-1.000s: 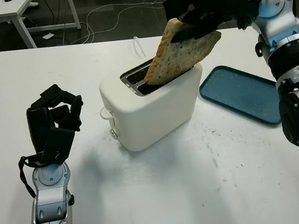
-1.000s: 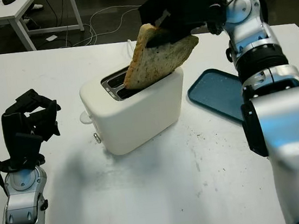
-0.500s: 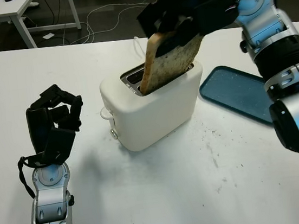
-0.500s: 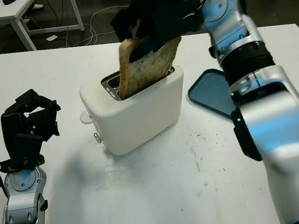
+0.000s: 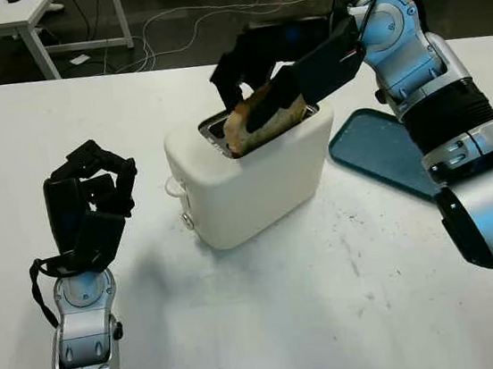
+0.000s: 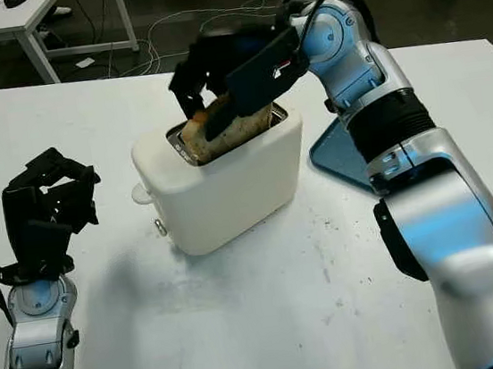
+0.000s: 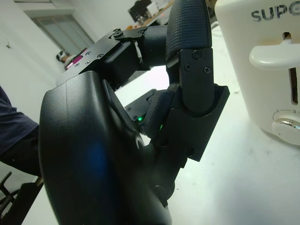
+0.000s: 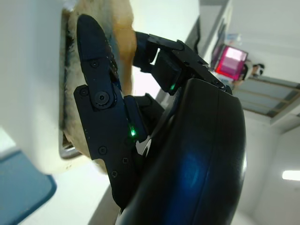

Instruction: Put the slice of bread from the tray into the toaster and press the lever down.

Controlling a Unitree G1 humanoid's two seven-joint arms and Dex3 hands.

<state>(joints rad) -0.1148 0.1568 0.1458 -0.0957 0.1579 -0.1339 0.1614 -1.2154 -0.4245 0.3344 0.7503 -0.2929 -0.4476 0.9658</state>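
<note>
1. Handling, judged: the slice of bread looks light, thin and semi-stiff, with a crumbly crust. It is likely to bend or tear if squeezed hard, and crumbs already lie scattered on the tabletop. The top crust edge is the sensible place to hold it, pinched lightly across its two flat faces, so the lower part can slide down freely.
2. Appearance: tan to golden crust, speckled brown face. Only the upper portion shows.
3. Location: the slice sits tilted in the near slot of the white toaster, most of it inside, its top edge above the slot rim. The toaster stands around the middle of the tabletop.
4. Right robot hand: directly over the toaster top, fingers closed around the upper edge of the slice.
5. Left robot hand: raised near the left edge of the tabletop, well apart from the toaster, fingers curled, holding nothing.
6. Lever: at the toaster's end face, in the raised position; pressing not yet done.
7. Blue tray: lies toward the right edge, beside the toaster, with no bread on it
</note>
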